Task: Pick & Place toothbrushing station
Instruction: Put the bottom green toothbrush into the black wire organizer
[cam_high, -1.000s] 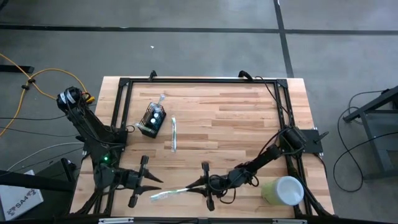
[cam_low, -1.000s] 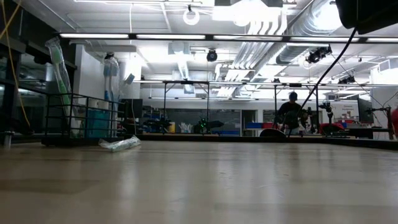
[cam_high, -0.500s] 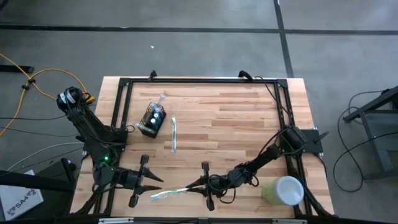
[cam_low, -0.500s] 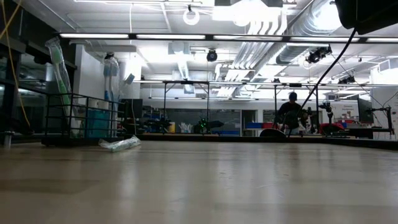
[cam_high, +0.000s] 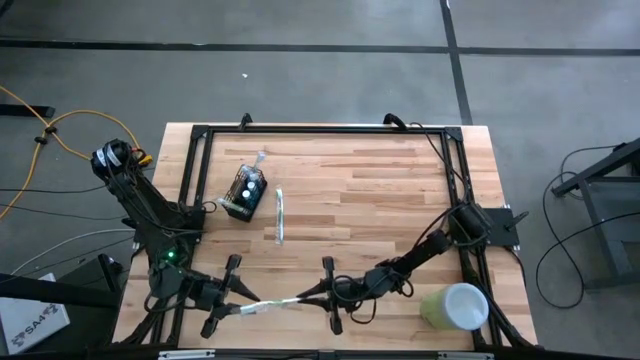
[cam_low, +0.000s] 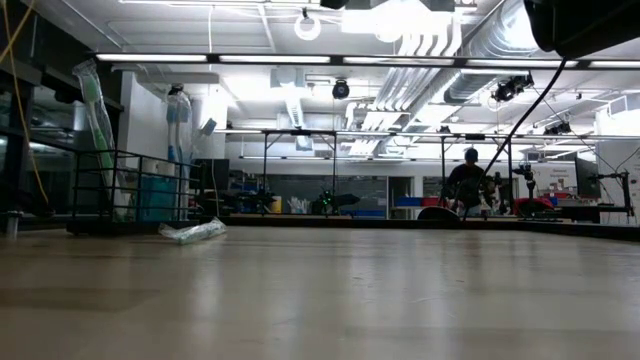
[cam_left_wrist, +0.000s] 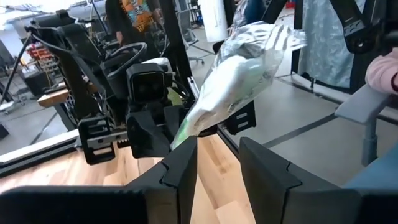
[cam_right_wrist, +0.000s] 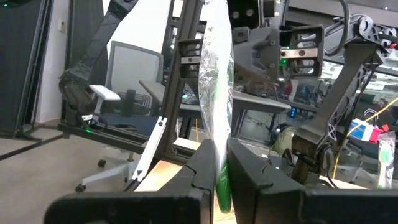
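**Wrapped toothbrush passing between the arms, holder still waiting**

At the lower left of the high view, the left gripper (cam_high: 243, 298) hovers well above the near edge of the tabletop (cam_high: 380, 190), pointing toward the frame's centre. Its jaws stand apart, and in the left wrist view the plastic-wrapped toothbrush (cam_left_wrist: 239, 68) passes above the fingertips without being pinched, so the left side looks released or not yet clenched.

Up and slightly right, in the upper-left part of the tabletop, the toothbrushing station (cam_high: 245, 193) sits well apart from both arms; it appears to hold something already. Just to its right a second wrapped toothbrush (cam_high: 279, 215) lies flat on the wood, untouched.

At lower centre, the wrapped toothbrush (cam_high: 272, 305) spans the gap between the two arms. Right of it, the right gripper (cam_high: 318, 296) has its jaws clenched on the other end of this package; the right wrist view shows the green handle squeezed between the dark fingers (cam_right_wrist: 249, 168).

At lower right, a pale green cup (cam_high: 455, 305) lies near the tabletop's corner.

By my reading the task is only partly done: this toothbrush seems to be mid-handover and must yet travel to the station, and the one lying flat remains to be collected.
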